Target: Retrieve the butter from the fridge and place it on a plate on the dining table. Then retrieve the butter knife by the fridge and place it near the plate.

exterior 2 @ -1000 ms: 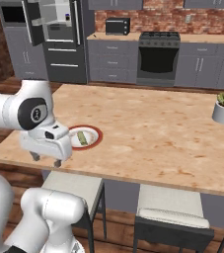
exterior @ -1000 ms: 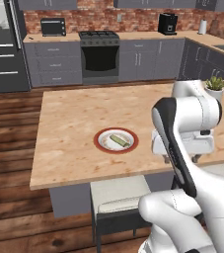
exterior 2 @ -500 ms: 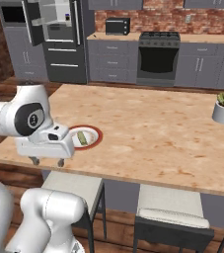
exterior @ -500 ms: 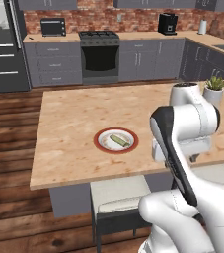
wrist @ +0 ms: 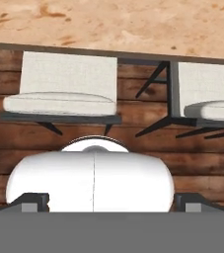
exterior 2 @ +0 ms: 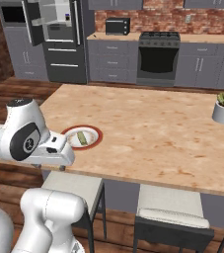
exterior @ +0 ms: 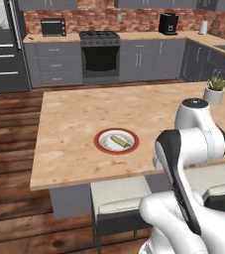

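Fridge (exterior 2: 59,39) at far left, doors ajar; butter (exterior: 119,141) lying on plate (exterior: 102,140) near dining table's (exterior: 84,114) front edge; gripper (wrist: 111,203) released, jaws wide, above 2 stools (wrist: 64,99) beside that edge

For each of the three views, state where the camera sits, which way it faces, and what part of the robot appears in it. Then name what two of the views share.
Left base view: behind the arm to its left, facing forward and down at the light wooden dining table; white arm at lower right.
Right base view: behind to its right, facing the same table; white arm at lower left.
Hand view: on the hand, looking at the table's edge and two white-cushioned stools.
Shared: both base views show the red-brown-rimmed round plate with the pale yellow-green butter stick on it, and the small potted plant.
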Available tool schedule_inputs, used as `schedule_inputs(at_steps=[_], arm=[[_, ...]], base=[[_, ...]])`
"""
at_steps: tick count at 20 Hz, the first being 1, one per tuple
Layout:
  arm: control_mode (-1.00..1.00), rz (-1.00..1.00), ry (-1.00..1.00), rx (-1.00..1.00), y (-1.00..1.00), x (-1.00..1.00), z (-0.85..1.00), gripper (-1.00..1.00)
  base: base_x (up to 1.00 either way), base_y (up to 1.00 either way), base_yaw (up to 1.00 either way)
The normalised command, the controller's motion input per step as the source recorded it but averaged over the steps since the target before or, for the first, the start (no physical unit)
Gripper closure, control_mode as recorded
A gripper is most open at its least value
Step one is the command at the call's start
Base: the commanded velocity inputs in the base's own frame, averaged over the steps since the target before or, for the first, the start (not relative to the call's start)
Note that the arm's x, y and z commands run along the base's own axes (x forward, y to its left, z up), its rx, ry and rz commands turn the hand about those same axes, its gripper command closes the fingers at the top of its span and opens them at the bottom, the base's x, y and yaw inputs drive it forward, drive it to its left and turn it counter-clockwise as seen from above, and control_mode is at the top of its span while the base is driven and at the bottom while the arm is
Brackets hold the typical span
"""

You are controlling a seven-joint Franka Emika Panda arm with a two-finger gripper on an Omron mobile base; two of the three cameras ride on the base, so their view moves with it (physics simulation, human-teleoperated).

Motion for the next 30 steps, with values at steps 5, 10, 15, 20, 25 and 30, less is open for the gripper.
schedule_inputs(at_steps=[5, 10, 15, 20, 25, 30], arm=[[-1.00, 0.00, -0.03, 0.00, 0.00, 0.01, 0.00, -1.00], [-1.00, 0.00, 0.00, 0.00, 0.00, 0.00, 0.00, -1.00], [-1.00, 0.00, 0.00, 0.00, 0.00, -0.01, 0.00, -1.00], [1.00, 0.00, 0.00, 0.00, 0.01, -0.03, 0.00, -1.00], [1.00, 0.00, 0.00, 0.00, 0.00, 0.00, 0.00, -1.00], [1.00, 0.00, 0.00, 0.00, 0.00, 0.00, 0.00, -1.00]], base=[[0.00, 0.00, 0.00], [0.00, 0.00, 0.00], [0.00, 0.00, 0.00], [-0.11, 0.36, -0.01], [-0.18, 0.81, -0.03], [-0.09, 0.93, -0.04]])
